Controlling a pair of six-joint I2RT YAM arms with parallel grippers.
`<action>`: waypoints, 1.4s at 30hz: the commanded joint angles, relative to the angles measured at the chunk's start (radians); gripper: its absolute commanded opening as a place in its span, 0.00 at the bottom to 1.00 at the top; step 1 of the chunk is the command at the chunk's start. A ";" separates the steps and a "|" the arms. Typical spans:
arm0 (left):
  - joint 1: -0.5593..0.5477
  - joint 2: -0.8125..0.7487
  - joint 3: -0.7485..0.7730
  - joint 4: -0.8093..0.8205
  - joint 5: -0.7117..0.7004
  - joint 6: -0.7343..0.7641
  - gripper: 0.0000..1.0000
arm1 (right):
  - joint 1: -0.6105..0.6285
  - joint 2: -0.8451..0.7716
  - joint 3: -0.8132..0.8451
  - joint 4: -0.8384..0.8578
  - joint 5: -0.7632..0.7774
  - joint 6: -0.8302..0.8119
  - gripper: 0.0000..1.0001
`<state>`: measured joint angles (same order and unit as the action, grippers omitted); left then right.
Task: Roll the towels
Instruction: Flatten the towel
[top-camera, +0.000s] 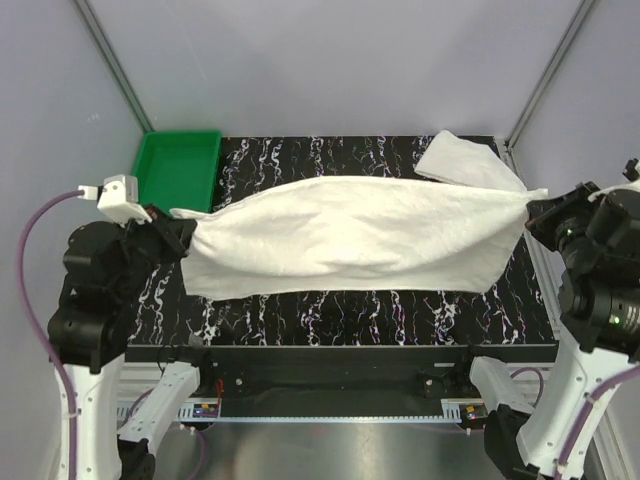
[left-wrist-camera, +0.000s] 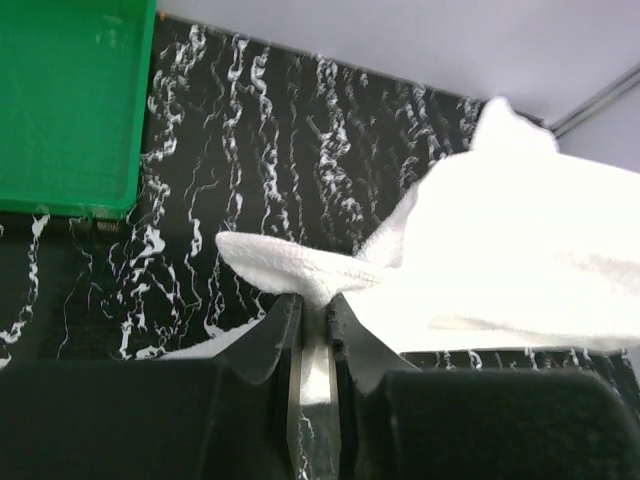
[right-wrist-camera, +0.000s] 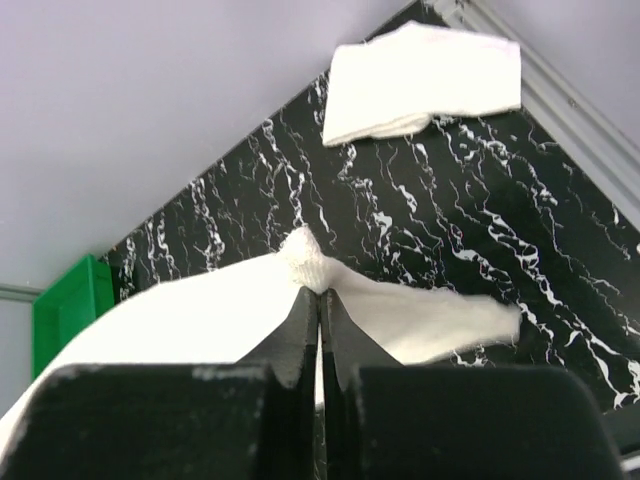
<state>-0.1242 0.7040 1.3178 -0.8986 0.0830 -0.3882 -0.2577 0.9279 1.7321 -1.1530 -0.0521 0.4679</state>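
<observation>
A: Since each end is pinched, why does the plain white cloth towel (top-camera: 350, 235) span the black marbled surface (top-camera: 350, 320)?

B: Likely to stretch it flat before rolling. The left gripper (top-camera: 188, 238) clamps its end near the left edge, and the right gripper (top-camera: 528, 212) clamps the bunched end near the right edge.

A: Its look?

B: Sagging, creased, unrolled. A second white towel (right-wrist-camera: 425, 80) lies folded at the far right corner, and a green plastic tray (top-camera: 178, 165) sits at the far left.
</observation>
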 joint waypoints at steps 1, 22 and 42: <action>-0.002 -0.003 0.081 -0.051 0.041 0.038 0.00 | -0.002 -0.006 0.060 -0.059 0.075 0.003 0.00; -0.002 0.714 -0.088 0.473 0.000 -0.015 0.00 | -0.002 0.711 -0.215 0.464 0.143 0.051 0.00; 0.078 1.411 0.483 0.322 -0.159 -0.112 0.00 | -0.002 1.402 0.500 0.307 0.060 0.052 0.89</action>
<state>-0.0654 2.1254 1.7485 -0.5678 -0.0135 -0.4885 -0.2581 2.3314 2.1601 -0.7822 0.0093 0.5312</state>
